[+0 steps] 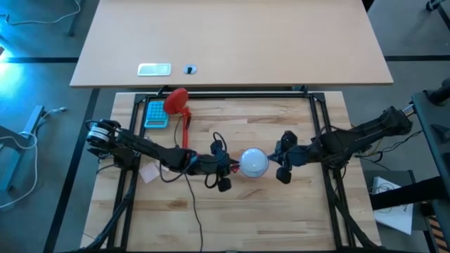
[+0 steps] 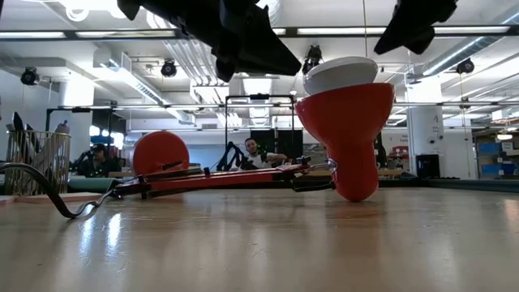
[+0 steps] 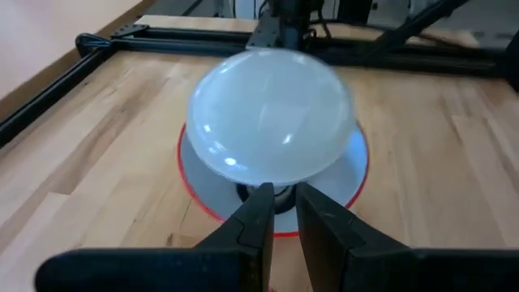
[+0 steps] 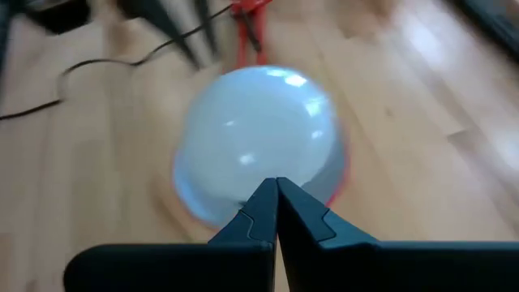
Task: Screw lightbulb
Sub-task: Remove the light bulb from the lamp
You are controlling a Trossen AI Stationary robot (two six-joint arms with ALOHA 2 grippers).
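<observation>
the lightbulb [image 1: 254, 161] sits seated in the red lamp shade [image 2: 347, 130] at mid-table, flanked by the narrowly parted left gripper [image 3: 280, 212] and pinched-shut right gripper [image 4: 276, 203], so the seating step seems underway; next likely needs gripping and twisting.

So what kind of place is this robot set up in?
Probably a robotics lab or workshop: exposed ceiling ducts and strip lights overhead, people seated at desks in the background, and a wooden table with a black frame carrying two arms.
</observation>
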